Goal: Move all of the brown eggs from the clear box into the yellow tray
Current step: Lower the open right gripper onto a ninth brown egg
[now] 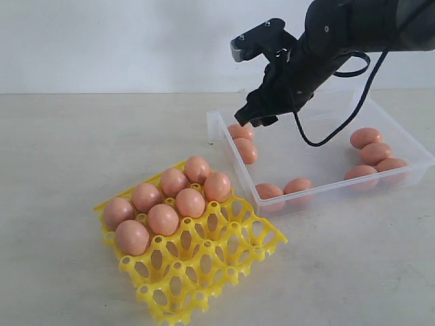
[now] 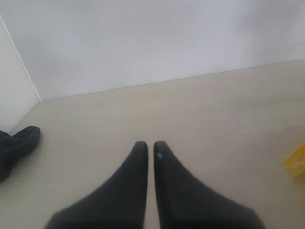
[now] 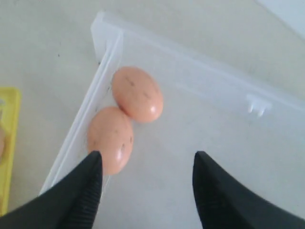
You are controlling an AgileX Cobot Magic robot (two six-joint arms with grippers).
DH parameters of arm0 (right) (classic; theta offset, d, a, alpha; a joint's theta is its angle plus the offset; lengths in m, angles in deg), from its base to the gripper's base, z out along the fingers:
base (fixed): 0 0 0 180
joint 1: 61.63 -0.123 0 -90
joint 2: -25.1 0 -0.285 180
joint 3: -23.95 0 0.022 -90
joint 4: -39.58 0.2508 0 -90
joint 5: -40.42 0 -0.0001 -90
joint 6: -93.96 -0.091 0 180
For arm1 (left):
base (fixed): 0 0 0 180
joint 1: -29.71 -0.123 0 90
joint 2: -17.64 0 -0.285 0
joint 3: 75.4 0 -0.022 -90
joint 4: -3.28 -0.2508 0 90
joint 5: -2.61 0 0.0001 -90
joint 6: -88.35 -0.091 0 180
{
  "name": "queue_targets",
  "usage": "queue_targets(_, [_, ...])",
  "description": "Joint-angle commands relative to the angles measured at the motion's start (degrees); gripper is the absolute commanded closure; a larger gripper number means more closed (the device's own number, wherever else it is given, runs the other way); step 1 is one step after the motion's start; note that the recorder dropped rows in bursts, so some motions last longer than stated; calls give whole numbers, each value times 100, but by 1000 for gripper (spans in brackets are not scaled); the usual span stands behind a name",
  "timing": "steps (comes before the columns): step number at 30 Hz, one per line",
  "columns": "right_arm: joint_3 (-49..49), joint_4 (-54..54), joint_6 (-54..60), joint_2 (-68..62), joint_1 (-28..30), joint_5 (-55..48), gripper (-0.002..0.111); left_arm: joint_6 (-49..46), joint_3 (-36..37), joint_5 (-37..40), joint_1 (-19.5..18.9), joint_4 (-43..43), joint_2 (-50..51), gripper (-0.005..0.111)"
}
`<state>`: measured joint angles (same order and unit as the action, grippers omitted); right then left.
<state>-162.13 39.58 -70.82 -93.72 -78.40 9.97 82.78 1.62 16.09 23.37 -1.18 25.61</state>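
The yellow tray (image 1: 224, 255) lies front left and holds several brown eggs (image 1: 163, 219) in its far cups. To its right, the clear box (image 1: 326, 193) holds several more brown eggs along its walls. My right gripper (image 1: 253, 117) hangs open above the box's far left corner, over two eggs (image 1: 246, 150). The right wrist view shows these two eggs (image 3: 137, 94) touching each other against the box wall (image 3: 102, 71); the right gripper (image 3: 147, 155) is empty, one fingertip (image 3: 94, 164) close by the nearer egg (image 3: 110, 138). My left gripper (image 2: 149, 143) is shut and empty over bare table.
A group of eggs (image 1: 376, 153) lies at the box's right end and two eggs (image 1: 298, 186) sit against its front wall. A dark object (image 2: 16, 145) lies on the table near the wall corner. A yellow tray edge (image 2: 296, 162) shows at the left wrist view's border.
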Motion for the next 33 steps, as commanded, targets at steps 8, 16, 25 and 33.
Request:
queue_targets(8, [-34,0,1093,-654,19,788,58,18,20,-19,27,11,-18,103])
queue_targets(16, [-34,215,1121,-877,19,1078,58,18,20,-19,27,11,-18,103])
queue_targets(25, [-34,846,1108,-965,19,858,87,18,20,-19,27,11,-18,103])
queue_targets(33, [-34,826,897,-954,19,732,106,18,20,-19,27,11,-18,103])
